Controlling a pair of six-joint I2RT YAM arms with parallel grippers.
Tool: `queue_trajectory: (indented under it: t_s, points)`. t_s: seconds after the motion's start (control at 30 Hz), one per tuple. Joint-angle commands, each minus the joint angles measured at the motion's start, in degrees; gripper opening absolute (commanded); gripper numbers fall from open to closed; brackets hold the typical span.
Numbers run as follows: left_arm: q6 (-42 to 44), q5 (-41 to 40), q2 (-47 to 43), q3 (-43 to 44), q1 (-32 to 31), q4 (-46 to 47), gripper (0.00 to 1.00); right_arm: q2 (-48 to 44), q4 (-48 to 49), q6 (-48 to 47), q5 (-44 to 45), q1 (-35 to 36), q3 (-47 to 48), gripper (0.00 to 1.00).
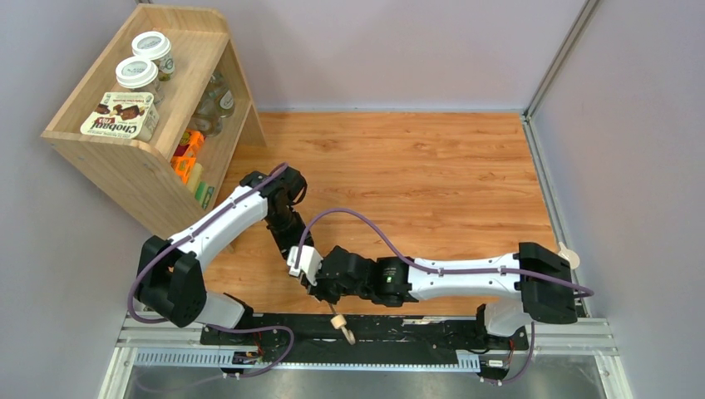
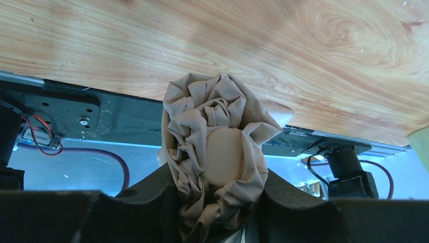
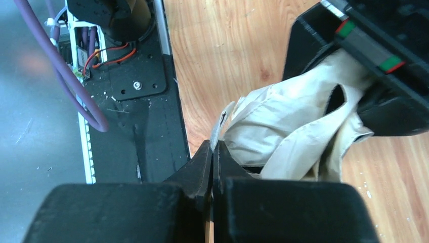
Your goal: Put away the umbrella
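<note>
Our left gripper [image 2: 217, 190] is half closed around the umbrella [image 2: 215, 121], clamping its bunched canopy over the near edge of the table [image 1: 432, 166], probably to steady it. Our right gripper [image 3: 212, 152] is pressed fully together beside the fabric; whether it nips a fold, we cannot tell.

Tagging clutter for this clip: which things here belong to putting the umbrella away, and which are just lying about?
Job:
- umbrella, bunched canopy gripped in left hand
- right hand, shut on it

Lying about:
- wooden shelf (possibly the destination)
- two white-lidded jars and Chobani box on top
- glass jars and orange packets inside
</note>
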Motion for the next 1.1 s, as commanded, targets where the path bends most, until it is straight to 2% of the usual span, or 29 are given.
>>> queue_trajectory:
  t_s: [0.0,0.07,0.17,0.4,0.5,0.6,0.77,0.9,0.97,1.07]
  points:
    - [0.3,5.1,-2.1,3.8,1.7,-1.0,0.00,1.9,-1.9,2.8,-7.0,0.0,-1.9,0.03]
    - [0.5,5.7,-2.3,3.7,1.8,-1.1,0.00,1.9,-1.1,4.1,-9.3,-1.2,-2.5,0.11]
    - [0.6,6.5,-2.9,3.9,1.8,-1.2,0.00,2.6,-0.2,4.8,-9.3,-2.7,-3.1,0.16]
    - [-0.3,8.2,-4.4,2.1,2.1,0.0,0.00,5.1,1.2,7.0,-9.3,-4.4,-2.0,0.54]
    - [-0.7,9.2,-5.0,1.2,2.3,1.0,0.00,4.8,3.1,8.1,-14.5,-5.7,-2.5,0.59]
    - [-0.8,10.1,-5.6,0.4,2.8,2.5,0.00,0.9,3.1,9.2,-19.3,-5.8,-2.3,0.63]
    - [0.0,9.7,-8.3,0.4,2.9,6.7,0.00,-13.2,3.1,13.0,-21.5,-6.3,-3.4,0.80]
    - [-0.4,9.0,-11.3,-0.9,3.0,10.7,0.00,-25.0,1.6,16.3,-18.1,-6.6,-2.2,0.94]
    - [-1.6,10.5,-12.4,-2.4,3.0,13.3,0.00,-28.5,-1.4,17.3,-11.6,-7.1,-1.0,0.97]
    - [-2.6,14.1,-14.2,-4.0,3.0,18.1,0.00,-30.6,-11.0,20.2,-0.3,-9.3,1.3,0.98]
